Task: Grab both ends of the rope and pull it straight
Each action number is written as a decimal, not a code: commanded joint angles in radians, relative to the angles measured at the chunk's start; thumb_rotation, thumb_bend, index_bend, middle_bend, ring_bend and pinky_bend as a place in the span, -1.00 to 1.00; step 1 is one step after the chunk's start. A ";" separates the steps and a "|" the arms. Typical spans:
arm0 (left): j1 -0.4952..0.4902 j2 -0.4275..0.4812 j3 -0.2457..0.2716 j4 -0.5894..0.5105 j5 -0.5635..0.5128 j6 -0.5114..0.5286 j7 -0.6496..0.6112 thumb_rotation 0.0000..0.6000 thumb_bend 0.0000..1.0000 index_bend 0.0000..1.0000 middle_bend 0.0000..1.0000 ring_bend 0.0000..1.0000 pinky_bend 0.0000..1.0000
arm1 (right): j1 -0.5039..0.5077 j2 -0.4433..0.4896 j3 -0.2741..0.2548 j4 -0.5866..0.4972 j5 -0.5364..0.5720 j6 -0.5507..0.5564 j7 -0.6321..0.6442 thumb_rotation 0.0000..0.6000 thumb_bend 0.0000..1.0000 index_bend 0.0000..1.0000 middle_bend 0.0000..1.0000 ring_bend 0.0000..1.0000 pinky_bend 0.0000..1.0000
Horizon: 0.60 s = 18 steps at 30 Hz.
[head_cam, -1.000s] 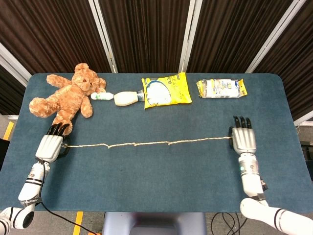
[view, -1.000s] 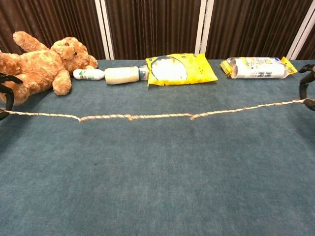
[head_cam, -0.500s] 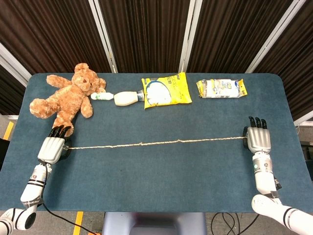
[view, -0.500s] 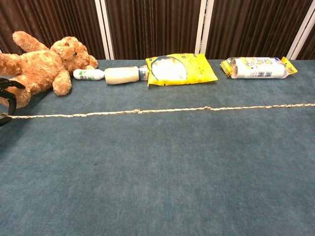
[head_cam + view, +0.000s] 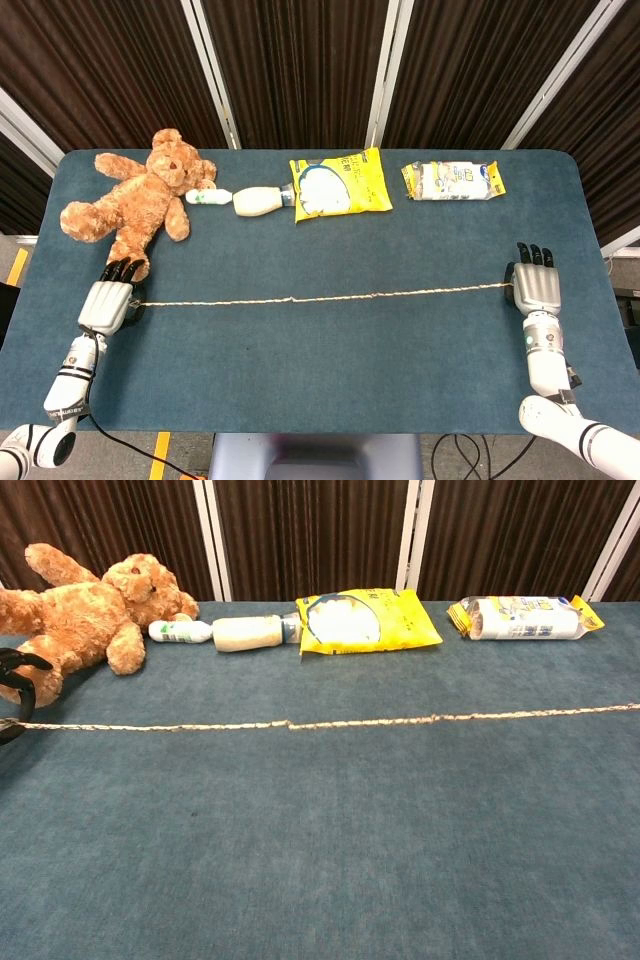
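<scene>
A thin beige rope (image 5: pixel 320 297) (image 5: pixel 330 721) stretches nearly straight across the blue table, from left to right. My left hand (image 5: pixel 108 298) grips its left end near the table's left side; only dark fingertips (image 5: pixel 18 680) show at the chest view's left edge. My right hand (image 5: pixel 535 288) holds the rope's right end near the right side of the table. In the chest view the right hand is out of frame and the rope runs off the right edge.
A brown teddy bear (image 5: pixel 140 196) (image 5: pixel 80 615) lies at the back left, close to my left hand. Beside it lies a white bottle (image 5: pixel 250 200) (image 5: pixel 230 633), then a yellow bag (image 5: pixel 338 183) (image 5: pixel 365 620), then a white-and-yellow packet (image 5: pixel 455 180) (image 5: pixel 520 617).
My right hand has moved outward to the right. The rope, wavy one second ago, is now pulled taut and lies almost straight.
</scene>
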 commanded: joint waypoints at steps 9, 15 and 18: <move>-0.008 -0.024 0.001 0.024 0.001 -0.018 -0.003 1.00 -0.14 0.27 -0.80 -1.00 -0.78 | -0.003 -0.003 -0.007 0.013 -0.002 -0.003 0.000 1.00 0.12 0.59 -0.66 -1.00 -1.00; -0.012 -0.044 0.003 0.058 -0.006 -0.044 -0.003 1.00 -0.14 0.27 -0.80 -1.00 -0.78 | -0.005 -0.018 -0.013 0.055 0.003 -0.018 0.002 1.00 0.12 0.59 -0.66 -1.00 -1.00; -0.013 -0.053 0.004 0.071 -0.005 -0.049 -0.007 1.00 -0.14 0.27 -0.80 -1.00 -0.78 | -0.005 -0.025 -0.015 0.071 0.000 -0.026 0.007 1.00 0.12 0.59 -0.66 -1.00 -1.00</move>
